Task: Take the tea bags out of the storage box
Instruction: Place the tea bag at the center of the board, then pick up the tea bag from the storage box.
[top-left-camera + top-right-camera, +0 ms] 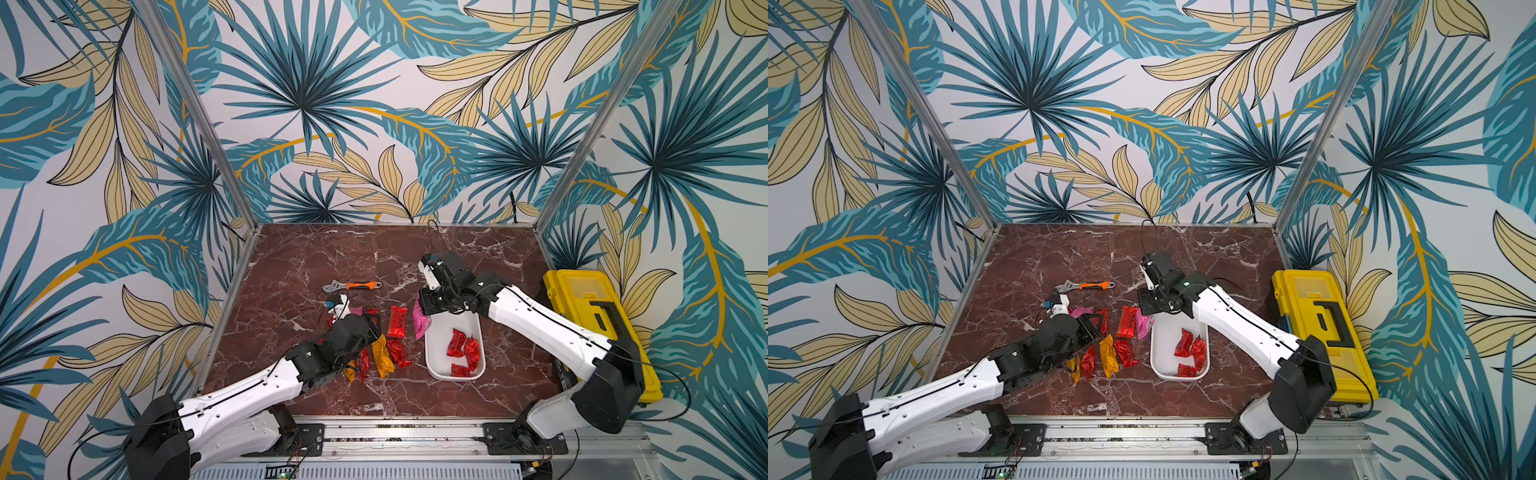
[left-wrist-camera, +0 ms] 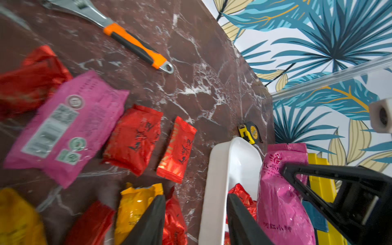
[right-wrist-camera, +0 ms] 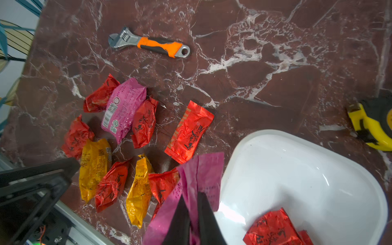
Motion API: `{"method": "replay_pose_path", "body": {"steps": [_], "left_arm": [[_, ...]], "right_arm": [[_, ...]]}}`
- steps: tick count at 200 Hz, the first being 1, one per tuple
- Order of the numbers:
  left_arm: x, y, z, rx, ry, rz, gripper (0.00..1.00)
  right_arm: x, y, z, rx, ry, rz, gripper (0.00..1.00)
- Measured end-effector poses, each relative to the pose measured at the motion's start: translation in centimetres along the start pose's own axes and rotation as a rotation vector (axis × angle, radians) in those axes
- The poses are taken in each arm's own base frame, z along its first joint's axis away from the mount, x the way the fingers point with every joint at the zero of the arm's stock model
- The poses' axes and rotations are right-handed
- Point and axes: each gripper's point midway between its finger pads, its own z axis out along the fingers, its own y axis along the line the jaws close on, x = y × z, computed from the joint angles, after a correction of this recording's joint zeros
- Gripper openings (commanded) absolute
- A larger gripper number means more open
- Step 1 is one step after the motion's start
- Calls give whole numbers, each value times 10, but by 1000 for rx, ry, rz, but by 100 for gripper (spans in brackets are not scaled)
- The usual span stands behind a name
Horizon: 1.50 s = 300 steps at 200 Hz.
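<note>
Wrench, tape measure on marble table; yellow toolbox beside.

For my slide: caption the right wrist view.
Right gripper pinches a pink foil tea bag beside the shallow white plastic storage box.

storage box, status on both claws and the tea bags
Right claw shut on pink tea bag at storage box rim. Left claw open, empty. Red tea bags remain inside. Nothing in the way.

Bright diffuse light; shadows on tabletop faint, soft. Glare streaks on storage box wall, glints on foil tea bags. Left wrist view: nearest ones smeared. Top views: wide-angle splay, frame posts leaning toward 11 and 1 o'clock.
</note>
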Motion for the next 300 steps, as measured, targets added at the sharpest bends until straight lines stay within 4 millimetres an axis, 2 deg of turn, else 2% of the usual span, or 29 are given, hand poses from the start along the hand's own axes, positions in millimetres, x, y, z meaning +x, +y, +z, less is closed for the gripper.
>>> {"method": "replay_pose_path", "body": {"steps": [23, 50, 88, 109, 129, 187, 199, 211, 235, 250, 270, 300], "left_arm": [[-7, 10, -11, -24, -26, -5, 52], [-12, 21, -20, -38, -52, -11, 52], [-12, 34, -23, -74, -62, 2, 52], [-12, 34, -23, -76, -62, 10, 52], [-12, 34, -22, -77, -61, 19, 52], [-11, 34, -20, -87, -52, 84, 51], [-11, 31, -19, -89, -45, 107, 51], [-11, 25, -18, -85, -37, 130, 51], [-10, 3, -14, -62, -4, 181, 51], [-7, -14, -9, -49, 21, 219, 53], [8, -36, 0, -28, 61, 291, 54], [42, -67, 18, -6, 143, 418, 55]], "right_arm": [[-3, -1, 29, 48, 45, -39, 13], [-4, -11, 60, 133, 96, -66, 13], [6, -27, 91, 234, 160, -95, 15], [12, -31, 99, 263, 182, -106, 19], [14, -33, 105, 278, 192, -114, 28], [15, -30, 106, 266, 195, -101, 40], [10, -26, 99, 250, 175, -89, 41], [1, -22, 83, 231, 129, -76, 41], [-17, -18, 28, 195, -10, -35, 41], [-19, -23, -4, 182, -90, 9, 42], [-5, -47, -31, 197, -143, 92, 42], [42, -102, -48, 266, -146, 264, 42]]}}
